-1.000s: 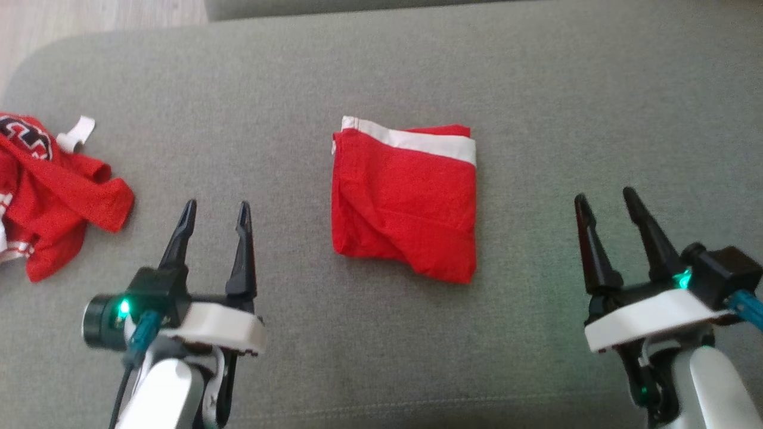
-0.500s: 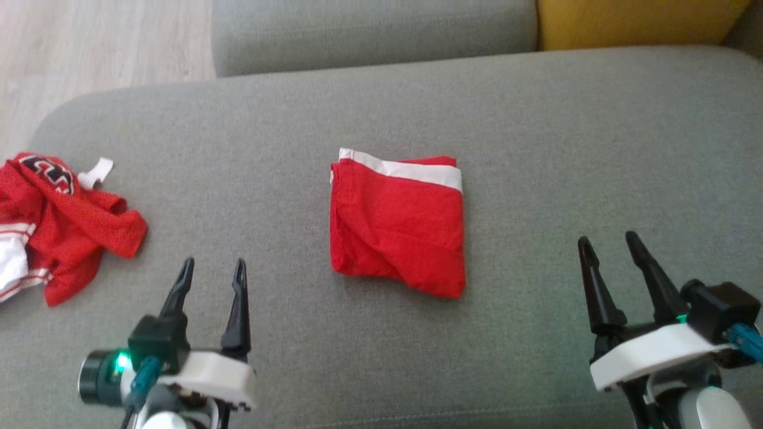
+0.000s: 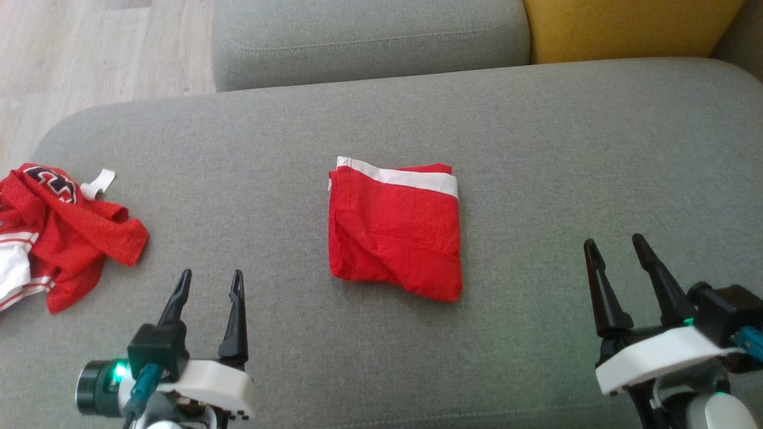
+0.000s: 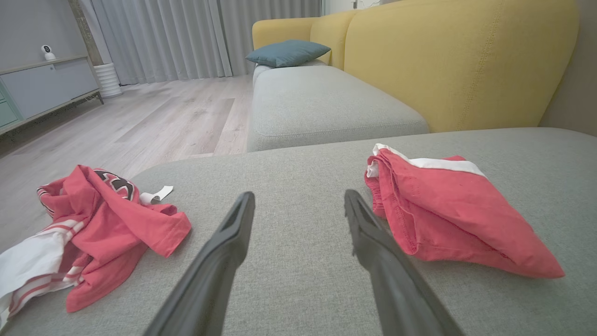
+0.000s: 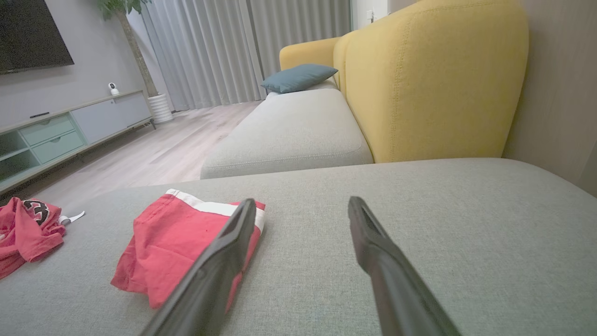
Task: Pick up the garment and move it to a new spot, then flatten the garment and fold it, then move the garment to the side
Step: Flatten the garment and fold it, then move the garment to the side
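A folded red garment [image 3: 394,229] with a white band along its far edge is seen lying flat at the middle of the grey sofa seat [image 3: 536,149], between the two grippers and apart from both. The left gripper [image 3: 211,273] and the right gripper [image 3: 614,240] are seen toward the near edge, jaws spread wide, nothing held. A crumpled red jersey [image 3: 71,238] is cut off by the head view's left edge. Its dark emblem [image 3: 53,179] cannot be read, and the white tag [image 3: 98,183] beside it is too small for lettering to be made out. In the right wrist view, part of the garment is hidden behind one finger.
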`<state>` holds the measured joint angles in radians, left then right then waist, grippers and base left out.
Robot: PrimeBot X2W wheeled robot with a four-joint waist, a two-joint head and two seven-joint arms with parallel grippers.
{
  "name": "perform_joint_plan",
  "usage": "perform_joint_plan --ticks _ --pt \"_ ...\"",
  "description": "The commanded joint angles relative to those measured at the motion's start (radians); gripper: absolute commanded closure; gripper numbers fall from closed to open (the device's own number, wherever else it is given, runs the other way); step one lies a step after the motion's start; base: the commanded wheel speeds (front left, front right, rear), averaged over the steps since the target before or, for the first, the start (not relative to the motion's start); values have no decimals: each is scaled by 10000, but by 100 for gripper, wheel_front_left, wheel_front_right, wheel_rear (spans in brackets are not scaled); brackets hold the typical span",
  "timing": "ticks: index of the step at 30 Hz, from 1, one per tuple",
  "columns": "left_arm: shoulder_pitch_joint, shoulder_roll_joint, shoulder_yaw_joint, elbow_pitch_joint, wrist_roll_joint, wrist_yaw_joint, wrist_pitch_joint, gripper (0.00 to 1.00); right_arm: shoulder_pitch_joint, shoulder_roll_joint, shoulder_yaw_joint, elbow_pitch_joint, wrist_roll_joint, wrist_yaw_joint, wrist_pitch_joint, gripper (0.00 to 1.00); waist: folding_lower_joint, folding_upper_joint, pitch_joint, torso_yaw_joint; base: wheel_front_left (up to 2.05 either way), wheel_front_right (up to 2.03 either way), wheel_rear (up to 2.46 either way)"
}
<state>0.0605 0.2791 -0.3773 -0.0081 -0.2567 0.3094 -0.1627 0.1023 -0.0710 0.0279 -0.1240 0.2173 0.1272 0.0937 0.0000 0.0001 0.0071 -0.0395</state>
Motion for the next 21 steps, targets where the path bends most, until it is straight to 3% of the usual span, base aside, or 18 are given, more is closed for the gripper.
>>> perform_joint_plan --ticks 1,21 --pt "-291 225 381 -379 -34 76 -5 0 -124 15 195 -416 -80 35 49 0 0 -1 1 -2 0 0 0" --pt "-502 268 329 -350 -88 167 -35 0 -233 80 166 -352 -116 35 150 0 0 -1 94 58 0 0 0"
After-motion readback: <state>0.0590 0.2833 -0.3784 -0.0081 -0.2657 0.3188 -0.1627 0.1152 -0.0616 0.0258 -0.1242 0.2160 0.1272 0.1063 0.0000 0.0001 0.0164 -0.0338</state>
